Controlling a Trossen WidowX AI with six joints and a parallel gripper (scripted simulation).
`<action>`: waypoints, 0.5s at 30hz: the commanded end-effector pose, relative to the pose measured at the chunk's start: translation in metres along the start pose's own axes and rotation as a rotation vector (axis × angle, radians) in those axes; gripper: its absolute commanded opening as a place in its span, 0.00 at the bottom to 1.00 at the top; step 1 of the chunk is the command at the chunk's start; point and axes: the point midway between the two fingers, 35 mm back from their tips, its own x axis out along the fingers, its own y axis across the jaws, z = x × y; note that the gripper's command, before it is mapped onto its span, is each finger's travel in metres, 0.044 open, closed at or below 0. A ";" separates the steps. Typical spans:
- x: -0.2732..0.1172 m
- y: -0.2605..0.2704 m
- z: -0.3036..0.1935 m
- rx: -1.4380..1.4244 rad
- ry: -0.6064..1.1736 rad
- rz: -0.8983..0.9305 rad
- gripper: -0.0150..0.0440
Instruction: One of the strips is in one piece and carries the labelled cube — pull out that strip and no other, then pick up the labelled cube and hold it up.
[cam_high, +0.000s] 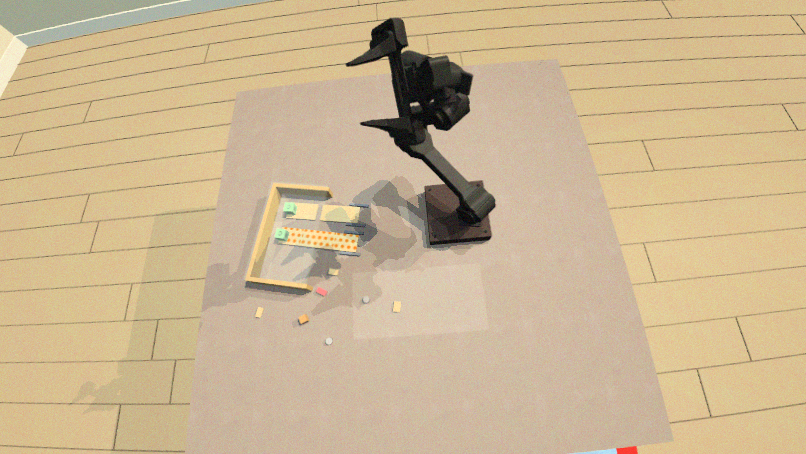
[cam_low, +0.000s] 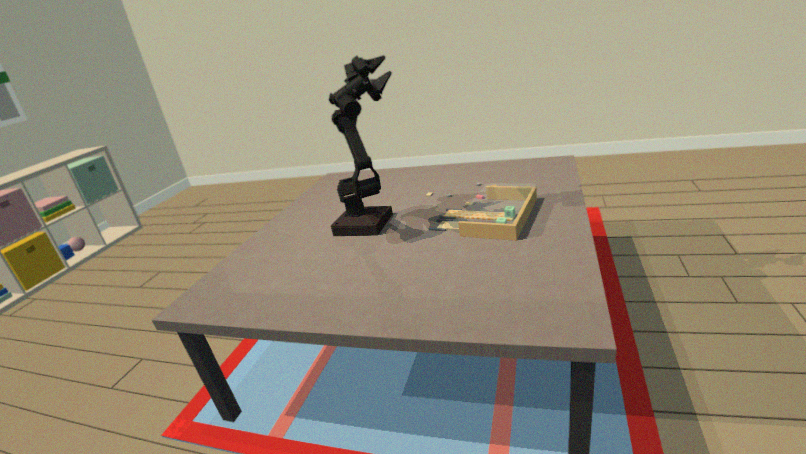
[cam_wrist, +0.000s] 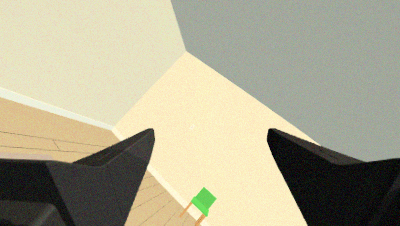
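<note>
gripper (cam_high: 372, 90) nearest in top view, raised, spread wide, holding nothing; dotted strip (cam_high: 321, 239) lies unbroken far below in tray (cam_high: 257, 236), long axis toward the base, labelled cube (cam_high: 280, 234) at its far end. exterior: arm upright, tray (cam_low: 521, 217) well apart. wrist: fingertips aimed at walls.

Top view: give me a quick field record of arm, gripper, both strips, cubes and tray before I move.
arm: raised high above its base, away from the tray
gripper: open, empty, aimed at the far wall
dotted strip: one piece, green cube on its inner end
plain strip: split in two, green cube on its inner piece
cube labels: unreadable
loose bits: small pieces scattered on the table beside the tray
</note>
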 end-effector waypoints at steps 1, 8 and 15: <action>0.000 0.000 0.001 0.000 0.000 -0.003 0.93; -0.021 -0.005 0.048 -0.015 -0.054 -0.157 0.93; -0.029 0.029 0.106 -0.083 -0.128 -0.251 0.93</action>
